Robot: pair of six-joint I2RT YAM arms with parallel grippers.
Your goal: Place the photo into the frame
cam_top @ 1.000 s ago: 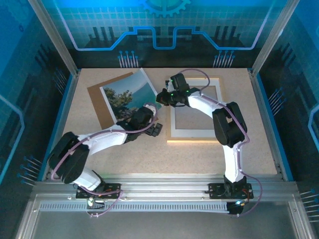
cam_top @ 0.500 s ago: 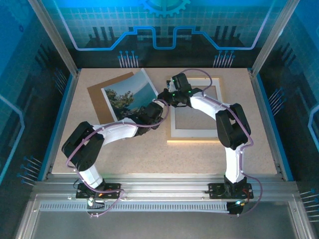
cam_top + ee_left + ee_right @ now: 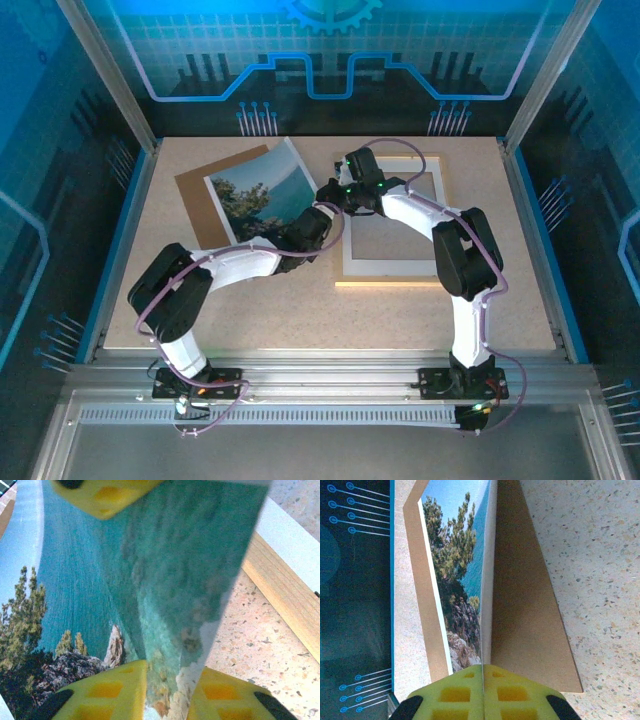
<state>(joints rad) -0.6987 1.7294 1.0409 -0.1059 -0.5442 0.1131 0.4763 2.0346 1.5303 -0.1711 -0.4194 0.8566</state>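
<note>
The photo (image 3: 255, 190), a coast print, lies tilted at the back left over a brown backing board (image 3: 192, 205), with its right edge lifted. My right gripper (image 3: 330, 194) is shut on that edge; in the right wrist view its yellow fingers (image 3: 455, 692) meet on the thin sheet of the photo (image 3: 460, 575). My left gripper (image 3: 322, 216) is closing on the same edge just nearer; in the left wrist view the photo (image 3: 90, 580) runs between its pads (image 3: 115, 685). The frame (image 3: 390, 283), with light wooden rails (image 3: 280, 592), lies at the right.
A white mat border (image 3: 395, 268) lies inside the frame. The backing board (image 3: 525, 610) shows under the raised print. Both arms cross the table's middle. Bare speckled tabletop (image 3: 300, 315) lies in front, with metal rails along the near edge.
My left arm has reached forward to the photo's right edge and its gripper has gone from wide open to nearly shut around it. The right gripper kept its hold and barely moved.
</note>
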